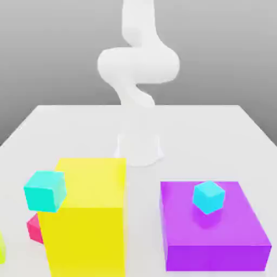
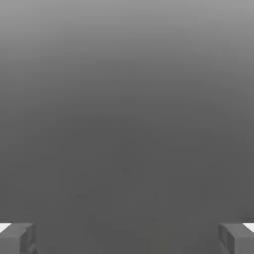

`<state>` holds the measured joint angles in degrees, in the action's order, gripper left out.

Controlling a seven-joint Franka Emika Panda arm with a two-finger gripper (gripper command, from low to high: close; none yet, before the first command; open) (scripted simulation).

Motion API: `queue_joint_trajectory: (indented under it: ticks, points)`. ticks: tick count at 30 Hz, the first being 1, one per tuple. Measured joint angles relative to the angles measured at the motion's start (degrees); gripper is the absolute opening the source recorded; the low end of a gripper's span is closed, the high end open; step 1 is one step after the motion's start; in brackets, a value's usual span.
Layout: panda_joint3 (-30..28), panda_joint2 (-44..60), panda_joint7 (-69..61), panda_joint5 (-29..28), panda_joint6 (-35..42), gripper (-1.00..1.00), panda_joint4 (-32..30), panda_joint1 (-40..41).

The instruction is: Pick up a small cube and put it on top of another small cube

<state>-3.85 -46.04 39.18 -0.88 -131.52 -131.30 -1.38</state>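
While exterior view shows turquoise cube [image 1: 45,191], blue cube [image 1: 209,197] | hand view: claw [image 2: 127,238] spread wide

Small cube on the purple block: bright cyan-blue [image 1: 209,197], plain. Second small cube near the yellow block: turquoise [image 1: 45,191], plain, one face shaded greener. Tall block [image 1: 84,238]: solid yellow, lighter on top. Flat block [image 1: 216,257]: solid purple, a darker patch seen beneath the blue cube. Partly hidden object [image 1: 35,229]: pinkish red, plain. Object cut by the frame edge [image 1: 1,249]: yellow-green. Bench [image 1: 142,216]: off-white, unpatterned. Arm [image 1: 138,65]: white. Background: grey gradient. End effector [image 2: 127,239]: grey, dark-toned at the inner sides.
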Motion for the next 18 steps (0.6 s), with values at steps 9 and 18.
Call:
queue_joint_trajectory:
  ticks: [9, 18]
  points:
    - [-14.63, 1.18, -24.08, -3.34, 0.13, 0.00, 1.52, -5.66]
    - [-30.05, 5.72, -47.86, -6.03, -1.13, 0.00, 2.66, -12.61]
